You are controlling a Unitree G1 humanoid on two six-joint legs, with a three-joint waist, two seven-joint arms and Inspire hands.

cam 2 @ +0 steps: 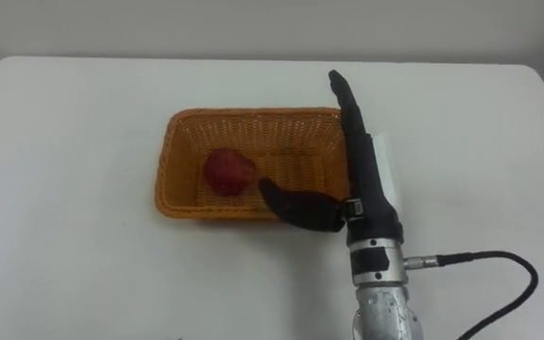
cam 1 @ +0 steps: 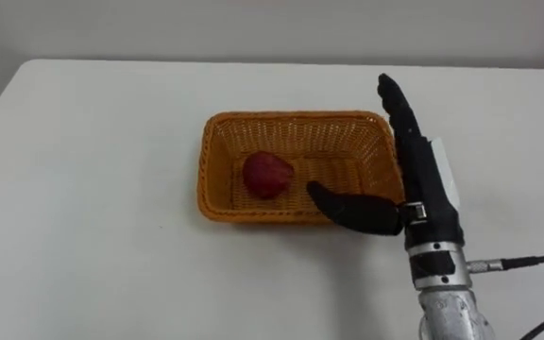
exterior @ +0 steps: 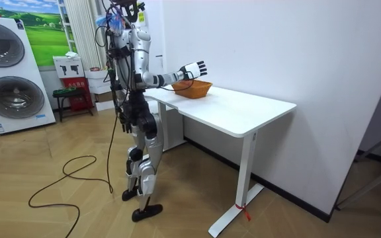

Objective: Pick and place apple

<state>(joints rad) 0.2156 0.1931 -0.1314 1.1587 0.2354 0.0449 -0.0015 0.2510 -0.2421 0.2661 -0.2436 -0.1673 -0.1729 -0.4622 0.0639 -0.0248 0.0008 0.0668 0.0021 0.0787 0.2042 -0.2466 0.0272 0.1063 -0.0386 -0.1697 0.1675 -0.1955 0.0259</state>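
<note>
A red apple (cam 1: 268, 175) lies inside an orange wicker basket (cam 1: 217, 142) in the middle of the white table (cam 1: 83, 189); it shows too in the right eye view, the apple (cam 2: 229, 172) in the basket (cam 2: 179, 132). My right hand (cam 1: 414, 161) hovers over the basket's right end, open, fingers straight and pointing away, thumb (cam 1: 348, 205) stretched left over the front rim. It holds nothing and stands apart from the apple. In the room view the right hand (exterior: 194, 69) is raised above the basket (exterior: 192, 88).
I stand at the long side of the table (exterior: 243, 109) on the room view's left. Washing machines (exterior: 15, 73) and a small stool (exterior: 66, 99) stand behind on the wooden floor.
</note>
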